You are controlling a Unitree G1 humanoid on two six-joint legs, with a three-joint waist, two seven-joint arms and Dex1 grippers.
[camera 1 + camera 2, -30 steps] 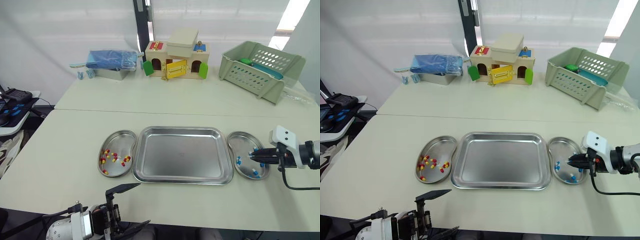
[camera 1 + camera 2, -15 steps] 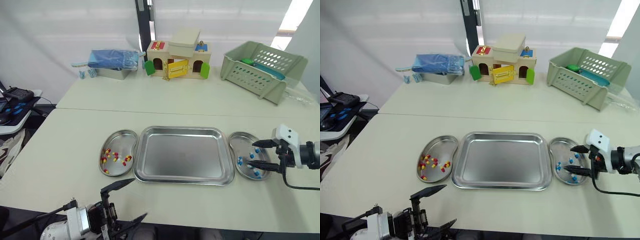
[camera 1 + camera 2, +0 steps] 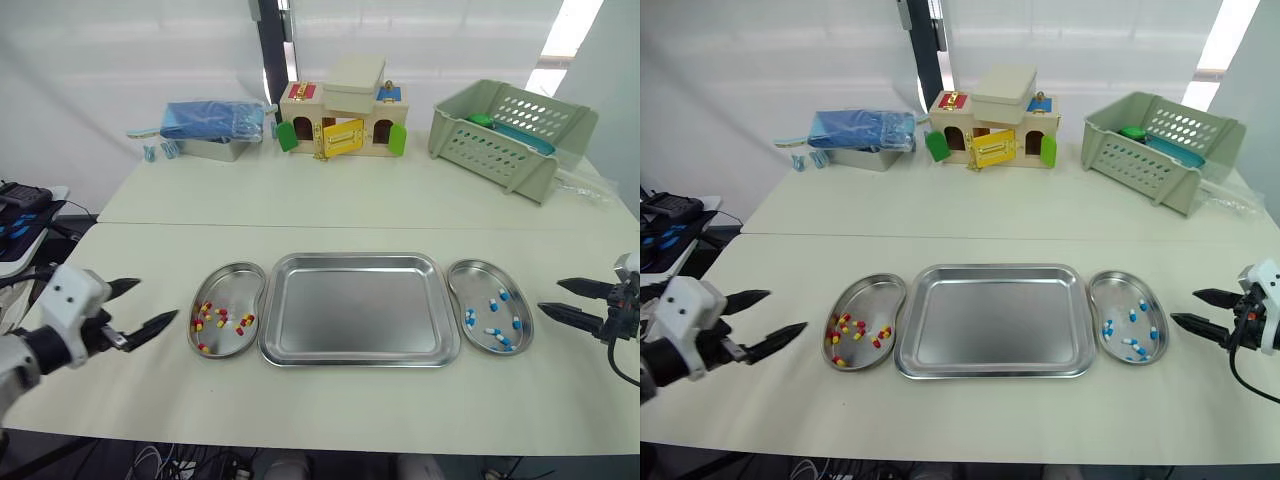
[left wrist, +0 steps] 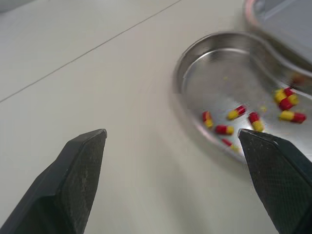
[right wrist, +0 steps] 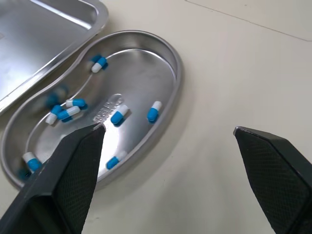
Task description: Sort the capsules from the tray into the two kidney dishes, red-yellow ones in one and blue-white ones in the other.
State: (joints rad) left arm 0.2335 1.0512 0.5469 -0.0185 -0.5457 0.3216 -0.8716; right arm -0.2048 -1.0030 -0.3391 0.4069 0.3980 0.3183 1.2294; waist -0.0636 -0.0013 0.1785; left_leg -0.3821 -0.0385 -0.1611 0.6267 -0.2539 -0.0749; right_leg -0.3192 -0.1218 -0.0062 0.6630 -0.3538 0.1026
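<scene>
Seemingly the sorting is done, so the danger now lies in undoing it. Furthest left, the left claw (image 3: 150, 302) hangs above the table (image 3: 330, 210), spread wide and holding nothing, its tips aimed at the left kidney dish (image 3: 236, 284) a short way off. A careless sweep rightward could catch that light steel rim and send the red-yellow capsules (image 3: 222, 320) skittering out, probably into the tray (image 3: 355, 310), which lies bare and touches the dish. Beyond the tray, just beside its other edge, the right kidney dish (image 3: 481, 290) holds the blue-white capsules (image 3: 492, 332), several of them lying close to its shallow wall. The right claw (image 3: 549, 294) is likewise fully open and empty, poised near that dish's outer side. Its lower finger points at the rim, so a drop or a lunge inward would likely tip or shove the dish. Smooth metal on a smooth table should slide readily, and round capsules would roll far once loose.
</scene>
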